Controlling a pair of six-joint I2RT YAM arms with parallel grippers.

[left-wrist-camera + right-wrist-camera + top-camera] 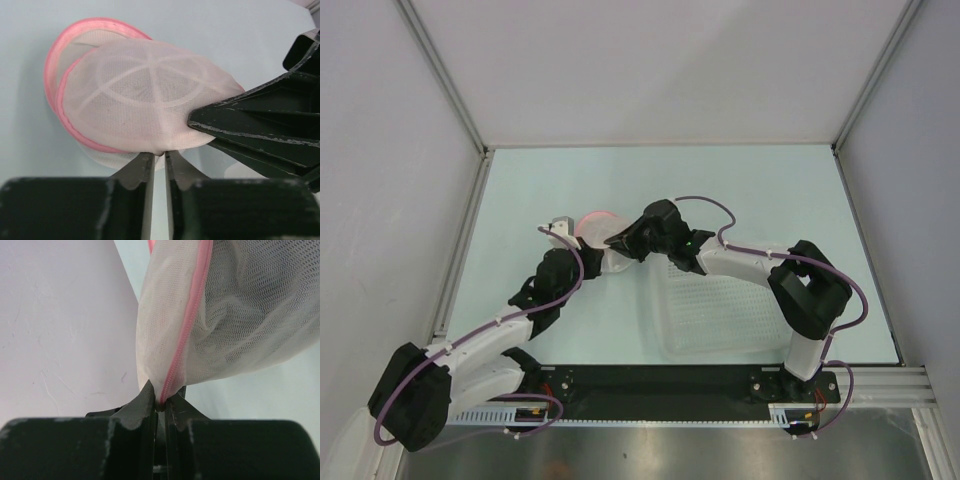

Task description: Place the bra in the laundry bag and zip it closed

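The laundry bag (145, 95), a white mesh pouch with pink trim, is held up between both grippers near the table's middle (595, 222). My left gripper (159, 156) is pinched shut on the bag's lower mesh edge; it also shows in the top view (590, 250). My right gripper (161, 402) is shut on the bag's pink zipper line (187, 325), and its dark fingers (240, 120) show at the bag's right side in the left wrist view. The right gripper also shows in the top view (615, 243). The bra is not in view.
A white perforated plastic basket (720, 310) lies on the table to the right, under my right forearm. Grey walls and metal rails (460, 250) border the pale green table.
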